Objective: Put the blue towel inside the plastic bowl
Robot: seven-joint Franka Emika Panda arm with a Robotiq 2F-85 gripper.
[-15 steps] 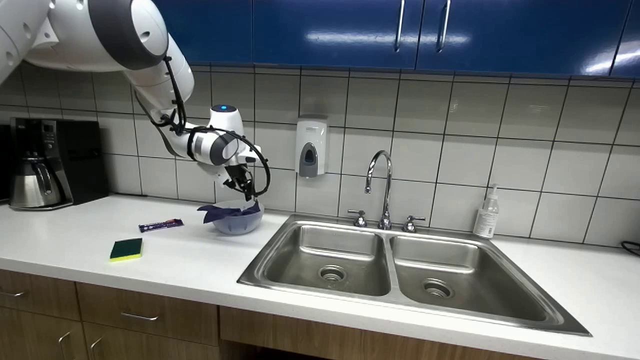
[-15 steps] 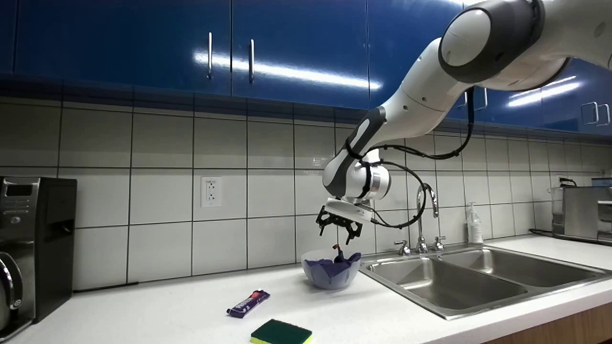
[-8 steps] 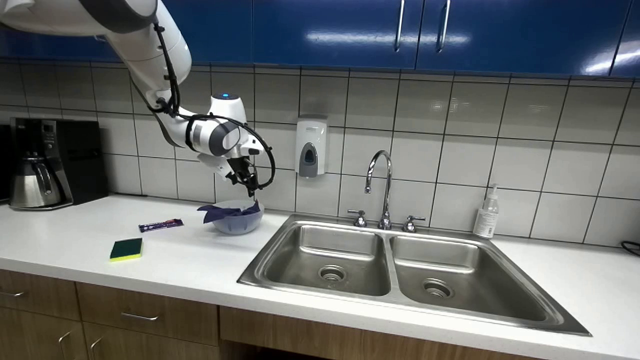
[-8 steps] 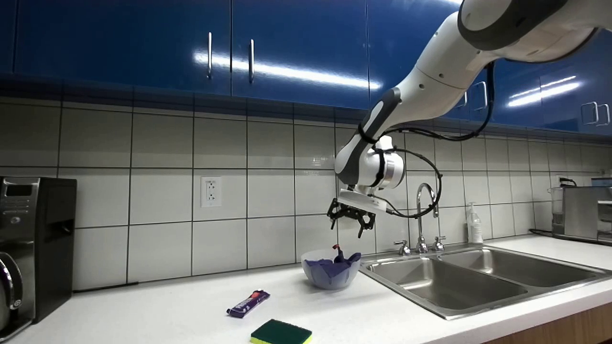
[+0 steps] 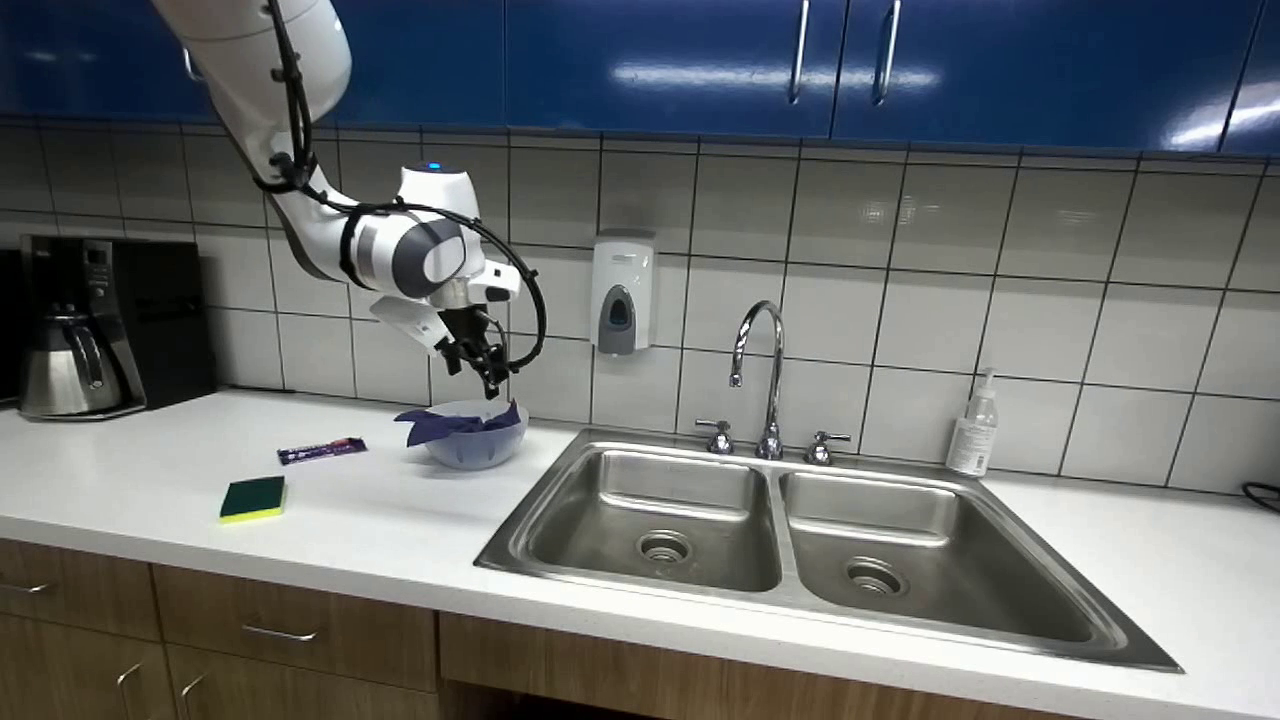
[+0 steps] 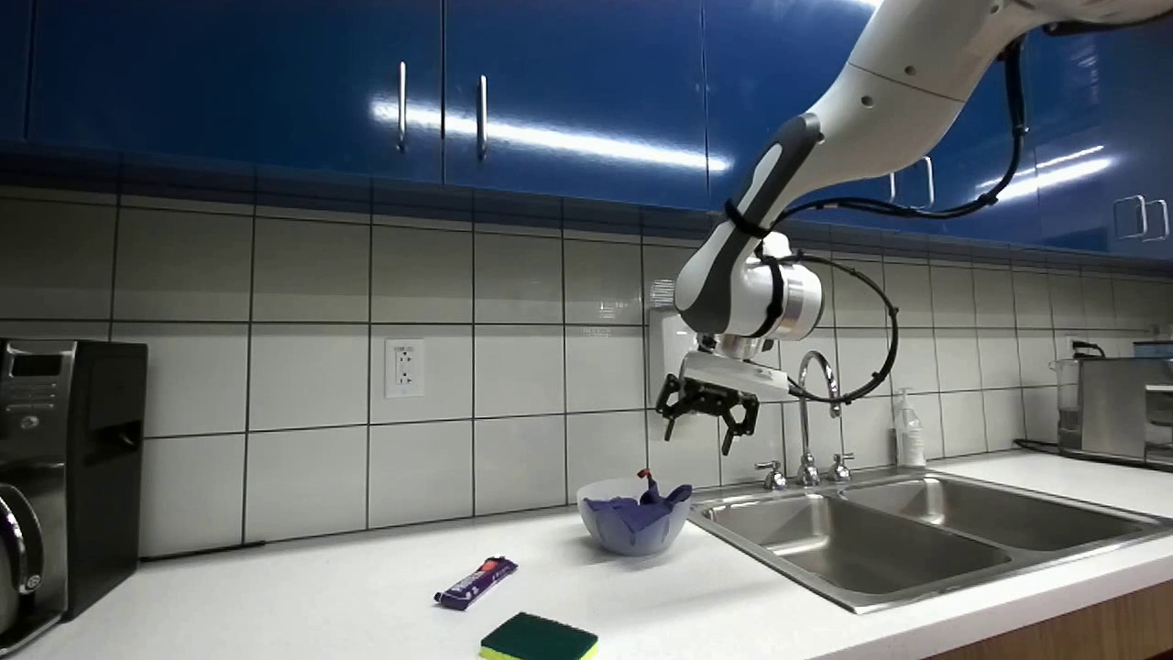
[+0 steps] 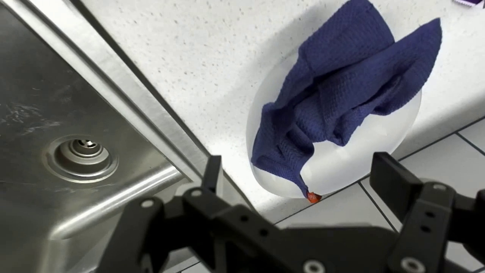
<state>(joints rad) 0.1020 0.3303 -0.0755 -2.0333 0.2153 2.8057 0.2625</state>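
Observation:
The blue towel [image 7: 341,87] lies bunched in the translucent plastic bowl [image 7: 356,159]. In the wrist view two of its ends hang over the far rim, and a corner with a red tag [image 7: 313,197] sticks out over the near rim. The towel shows in both exterior views [image 5: 440,425] [image 6: 637,515], as does the bowl [image 5: 482,452] [image 6: 609,489]. My gripper [image 6: 698,439] is open and empty. It is above the bowl and towards the sink side, apart from the towel. In the wrist view the open gripper [image 7: 298,170] has its fingers spread wide.
A double metal sink [image 6: 880,541] is beside the bowl. A purple wrapped bar [image 6: 476,583] and a green-yellow sponge [image 6: 539,637] lie on the counter. A coffee maker [image 5: 120,325] stands at the far end. The tiled wall [image 5: 640,395] is close behind the bowl.
My open gripper has moved up and away from the bowl, towards the sink side in an exterior view. The towel and the bowl have not moved.

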